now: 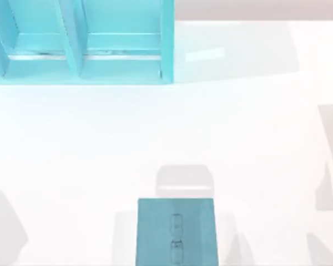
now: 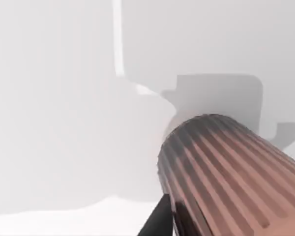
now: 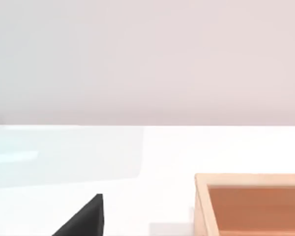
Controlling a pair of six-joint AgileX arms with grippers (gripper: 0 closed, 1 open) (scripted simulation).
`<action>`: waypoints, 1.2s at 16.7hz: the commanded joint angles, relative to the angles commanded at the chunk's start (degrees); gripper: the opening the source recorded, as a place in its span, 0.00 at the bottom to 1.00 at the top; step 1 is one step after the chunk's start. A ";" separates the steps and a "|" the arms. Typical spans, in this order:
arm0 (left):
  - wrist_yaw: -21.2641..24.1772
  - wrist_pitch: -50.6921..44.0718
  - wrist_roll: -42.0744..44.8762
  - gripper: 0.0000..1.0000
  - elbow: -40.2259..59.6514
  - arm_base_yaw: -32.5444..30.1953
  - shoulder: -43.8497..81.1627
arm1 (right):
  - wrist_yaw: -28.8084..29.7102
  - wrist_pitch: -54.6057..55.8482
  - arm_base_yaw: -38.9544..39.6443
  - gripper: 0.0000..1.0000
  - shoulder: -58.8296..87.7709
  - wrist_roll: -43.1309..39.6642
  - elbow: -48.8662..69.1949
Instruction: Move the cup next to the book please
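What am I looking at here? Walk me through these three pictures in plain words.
This is a simulated pair of AgileX robot arms working at a white table. The top view looks straight down: a flat teal book lies at the near edge, and a light-blue shelf unit stands at the far left. The other two pictures come from cameras on the arms' wrists. The left wrist view shows the ribbed reddish-brown cup up close. The left gripper appears to hold it above the table. The right wrist view shows a dark part of the idle right gripper and a wooden box on the table.
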 joint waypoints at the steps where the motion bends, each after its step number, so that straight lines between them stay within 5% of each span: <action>1: 0.00 0.00 0.00 0.32 0.00 0.00 0.00 | 0.00 0.00 0.00 1.00 0.00 0.00 0.00; 6: 0.00 0.00 0.00 0.00 0.00 0.00 0.00 | 0.00 0.00 0.00 1.00 0.00 0.00 0.00; 15: 0.00 -0.16 0.06 0.00 0.20 0.05 -0.14 | 0.00 0.00 0.00 1.00 0.00 0.00 0.00; 20: 0.04 -8.15 -0.13 0.00 5.76 0.17 -3.11 | 0.00 0.00 0.00 1.00 0.00 0.00 0.00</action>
